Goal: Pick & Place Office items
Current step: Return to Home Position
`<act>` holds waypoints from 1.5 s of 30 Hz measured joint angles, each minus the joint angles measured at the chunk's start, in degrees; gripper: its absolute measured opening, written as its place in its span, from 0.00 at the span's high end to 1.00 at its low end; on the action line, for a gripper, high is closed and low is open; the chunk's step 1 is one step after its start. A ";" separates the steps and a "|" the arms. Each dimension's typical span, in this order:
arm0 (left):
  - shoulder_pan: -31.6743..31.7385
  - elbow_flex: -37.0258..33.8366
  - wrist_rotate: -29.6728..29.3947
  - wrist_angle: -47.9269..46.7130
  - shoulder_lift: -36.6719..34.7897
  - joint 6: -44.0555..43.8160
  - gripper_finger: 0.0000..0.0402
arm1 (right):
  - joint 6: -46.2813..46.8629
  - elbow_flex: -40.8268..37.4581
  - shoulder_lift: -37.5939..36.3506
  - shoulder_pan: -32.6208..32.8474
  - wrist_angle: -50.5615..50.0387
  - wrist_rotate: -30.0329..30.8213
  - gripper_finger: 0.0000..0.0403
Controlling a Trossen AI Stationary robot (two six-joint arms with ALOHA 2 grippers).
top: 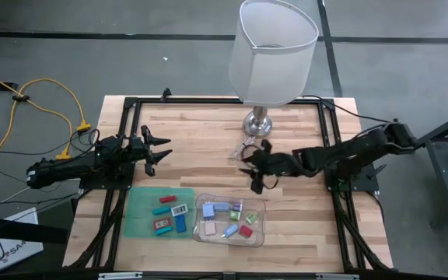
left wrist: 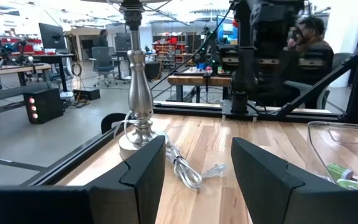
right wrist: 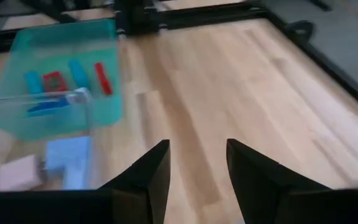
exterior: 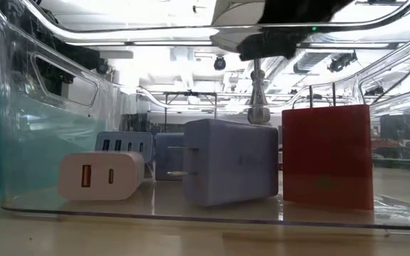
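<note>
The office items lie in two groups near the table's front. Several small blocks (top: 179, 210) rest flat in a green tray (top: 138, 222). Several more, among them a white one (exterior: 102, 176), a blue-grey one (exterior: 230, 171) and a red one (exterior: 326, 156), stand in a clear tray (top: 257, 237). My right gripper (top: 249, 171) hangs open above the table, just beyond the tray's far edge, with nothing between its fingers (right wrist: 148, 180). Over the table's left edge my left gripper (top: 160, 153) stands open and level, with nothing in it.
A lamp with a white shade (top: 274, 50) and silver base (top: 257, 123) stands at the far middle, its cord (left wrist: 185, 168) coiled on the wood beside it. A black frame (top: 127, 140) borders the table. Bare wood lies between the grippers. A person (left wrist: 309, 37) sits beyond the table.
</note>
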 joint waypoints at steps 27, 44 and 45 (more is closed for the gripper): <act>-0.01 0.00 0.18 0.15 0.01 0.01 0.56 | -6.47 -23.50 -30.79 -7.61 5.59 6.73 0.64; -0.01 -0.01 0.21 0.15 -0.01 0.00 0.56 | -9.23 -32.56 -46.60 -14.17 6.41 -5.49 0.64; -0.01 0.00 0.21 0.15 0.00 0.02 0.56 | -9.16 -33.45 -48.07 -14.59 6.86 -5.67 0.64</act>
